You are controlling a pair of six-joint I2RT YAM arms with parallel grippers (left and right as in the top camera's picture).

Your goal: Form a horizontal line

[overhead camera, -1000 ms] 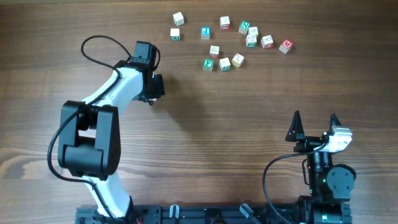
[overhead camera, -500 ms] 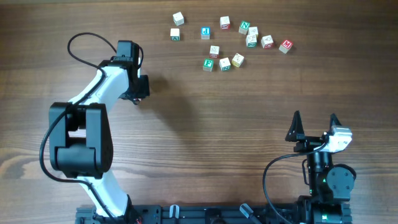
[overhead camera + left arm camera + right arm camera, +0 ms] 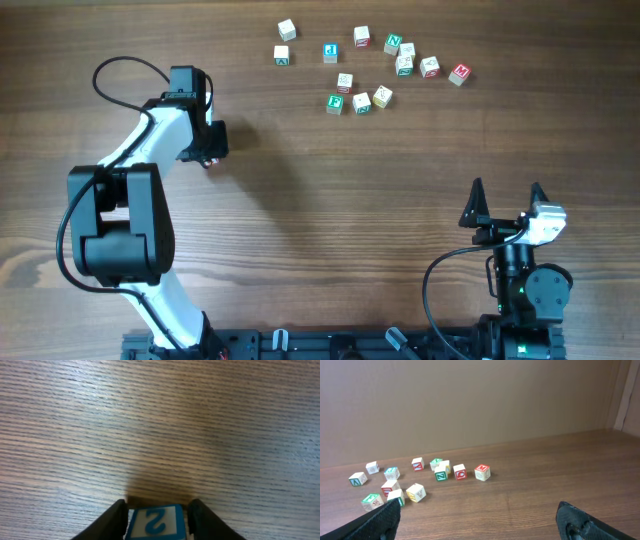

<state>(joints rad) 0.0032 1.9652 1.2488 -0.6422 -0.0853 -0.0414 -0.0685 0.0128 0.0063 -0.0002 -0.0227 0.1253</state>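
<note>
My left gripper (image 3: 206, 154) is at the left of the table, well left of the cubes. In the left wrist view it (image 3: 156, 508) is opening around a pale cube with a blue S (image 3: 156, 522), low over bare wood. Several pale letter cubes with red, green and blue marks lie loose at the far middle (image 3: 361, 102), also in the right wrist view (image 3: 441, 474). No row joined edge to edge shows; three cubes (image 3: 335, 103) lie roughly side by side with gaps. My right gripper (image 3: 505, 203) is open and empty at the near right (image 3: 480, 516).
A blue-lettered cube (image 3: 330, 52) and two pale cubes (image 3: 283, 55) lie at the left of the cluster. A red-marked cube (image 3: 459, 73) is its right end. A black cable (image 3: 120, 70) loops by the left arm. A wall rises behind the table (image 3: 480, 405).
My left arm has swung to the left, away from the cubes, with the S cube in its jaws. The right arm and the loose cubes have not moved.
</note>
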